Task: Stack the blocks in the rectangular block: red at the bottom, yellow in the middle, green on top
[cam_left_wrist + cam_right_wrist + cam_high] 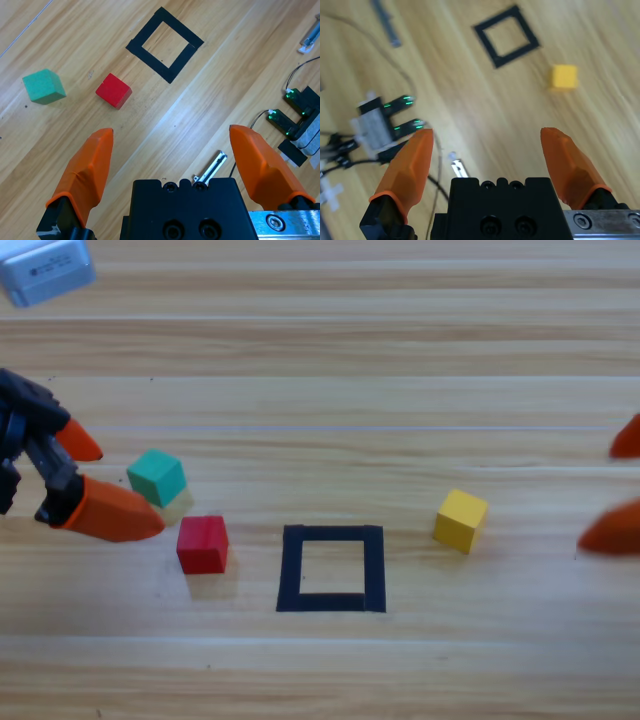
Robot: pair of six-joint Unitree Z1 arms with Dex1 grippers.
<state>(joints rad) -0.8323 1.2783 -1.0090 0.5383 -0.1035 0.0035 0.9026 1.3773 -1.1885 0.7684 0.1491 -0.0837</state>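
Step in hand: I judge this the opening step. None of the three cubes is inside the black tape square (331, 568); its centre shows bare wood.
Left gripper (110, 480): at the left side of the high view, jaws spread wide and empty. The lower jaw tip lies just beside the red cube and the green cube, touching neither as far as I can tell.
Right gripper (618, 485): at the right edge, only two orange tips in the high view; the right wrist view shows its jaws apart with nothing between them. I treat it as waiting.
Red cube (203, 544): on the table left of the tape square, near but apart from it. It goes in first.
Green cube (157, 477): up-left of the red cube, close, with a small gap.
Yellow cube (460, 520): right of the tape square, clear of the tape.
Next move: I would bring the left gripper over the red cube, straddle it, and close. The red cube sits turned in the left wrist view, so the jaws may need to be lined up with a pair of flat faces.
Risk: the green cube is close enough that a wide approach could nudge it.
Open room: bare wood lies between the red cube and the square. A grey-white box (45, 270) sits at the top-left corner, well apart.
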